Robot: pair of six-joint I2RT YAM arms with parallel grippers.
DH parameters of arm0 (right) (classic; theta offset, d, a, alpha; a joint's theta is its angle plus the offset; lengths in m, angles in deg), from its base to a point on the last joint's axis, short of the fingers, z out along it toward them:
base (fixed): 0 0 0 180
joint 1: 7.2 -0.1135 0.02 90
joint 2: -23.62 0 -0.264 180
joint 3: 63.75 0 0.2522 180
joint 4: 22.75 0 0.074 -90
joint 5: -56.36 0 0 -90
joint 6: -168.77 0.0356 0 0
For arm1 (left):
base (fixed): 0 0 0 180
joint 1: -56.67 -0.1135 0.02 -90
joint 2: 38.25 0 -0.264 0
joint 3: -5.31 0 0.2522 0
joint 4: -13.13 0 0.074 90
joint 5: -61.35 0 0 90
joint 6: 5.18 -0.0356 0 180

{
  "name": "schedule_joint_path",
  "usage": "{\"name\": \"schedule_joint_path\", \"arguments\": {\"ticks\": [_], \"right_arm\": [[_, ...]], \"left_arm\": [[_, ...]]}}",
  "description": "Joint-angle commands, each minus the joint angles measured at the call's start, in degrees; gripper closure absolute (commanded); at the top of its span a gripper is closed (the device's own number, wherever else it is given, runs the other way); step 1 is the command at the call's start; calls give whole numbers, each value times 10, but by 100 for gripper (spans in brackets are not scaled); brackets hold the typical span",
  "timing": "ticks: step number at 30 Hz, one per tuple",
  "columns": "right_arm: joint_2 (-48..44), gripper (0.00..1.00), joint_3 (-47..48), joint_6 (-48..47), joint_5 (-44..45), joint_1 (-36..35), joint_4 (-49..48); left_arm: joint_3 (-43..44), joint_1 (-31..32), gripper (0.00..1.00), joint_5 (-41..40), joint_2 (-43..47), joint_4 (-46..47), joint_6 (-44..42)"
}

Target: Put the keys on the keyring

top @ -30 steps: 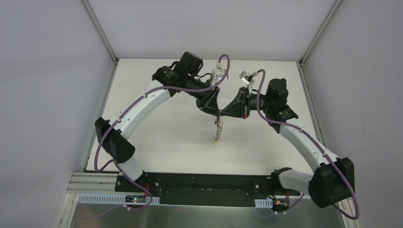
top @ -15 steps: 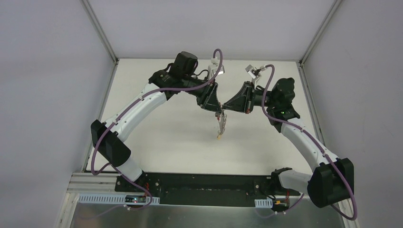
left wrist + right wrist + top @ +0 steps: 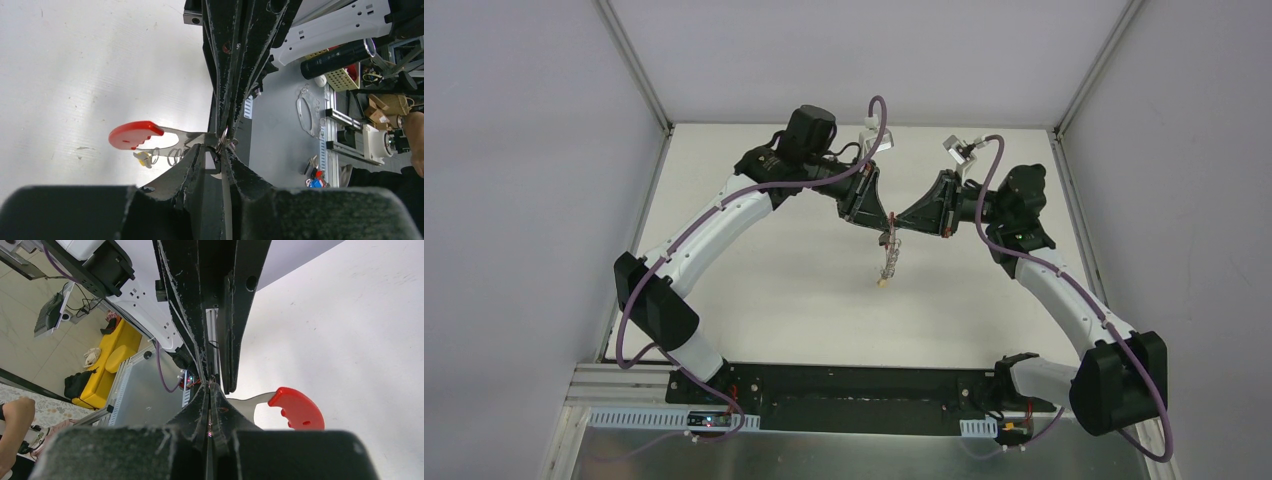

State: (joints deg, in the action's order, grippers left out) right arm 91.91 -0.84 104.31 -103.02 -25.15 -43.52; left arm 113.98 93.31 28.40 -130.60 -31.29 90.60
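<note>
My two grippers meet tip to tip above the middle of the table, the left gripper [image 3: 885, 220] coming from the left and the right gripper [image 3: 901, 226] from the right. The keys [image 3: 886, 262] hang below that junction with a red-gripped metal handle and a silver coil. In the left wrist view I see their silver rings [image 3: 172, 155], a yellow tab [image 3: 144, 158] and the curved metal handle with its red grip [image 3: 131, 135]. The right gripper [image 3: 210, 386] is shut on a thin silver ring of the bunch. The left gripper [image 3: 215, 147] stands narrowly apart around a small silver loop, the keyring [image 3: 214, 171].
The white table [image 3: 754, 290] lies under the hanging keys, with grey enclosure walls on three sides. The black base plate [image 3: 854, 390] of the arms runs along the near edge. Purple cables [image 3: 879, 125] arc over both wrists.
Both grippers have moved a little toward the far side and stay tip to tip. The hanging keys rose slightly with them and swung a bit.
</note>
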Motion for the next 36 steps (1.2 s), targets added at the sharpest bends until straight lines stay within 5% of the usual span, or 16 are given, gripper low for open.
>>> {"name": "schedule_joint_path", "arguments": {"ticks": [1,7,16,25,36], "right_arm": [[-2,100,-1,10,-7,3,-44],[-1,100,-3,10,-3,4,-46],[-3,100,-9,-4,2,9,-42],[-25,58,22,-143,0,8,119],[-18,54,24,-161,-9,-21,132]], "left_arm": [[-1,-5,83,29,20,36,17],[5,-5,99,41,11,41,27],[40,-4,100,19,6,-47,-33],[129,31,100,-107,-21,-267,-196],[178,51,100,-136,-59,-310,-142]]}}
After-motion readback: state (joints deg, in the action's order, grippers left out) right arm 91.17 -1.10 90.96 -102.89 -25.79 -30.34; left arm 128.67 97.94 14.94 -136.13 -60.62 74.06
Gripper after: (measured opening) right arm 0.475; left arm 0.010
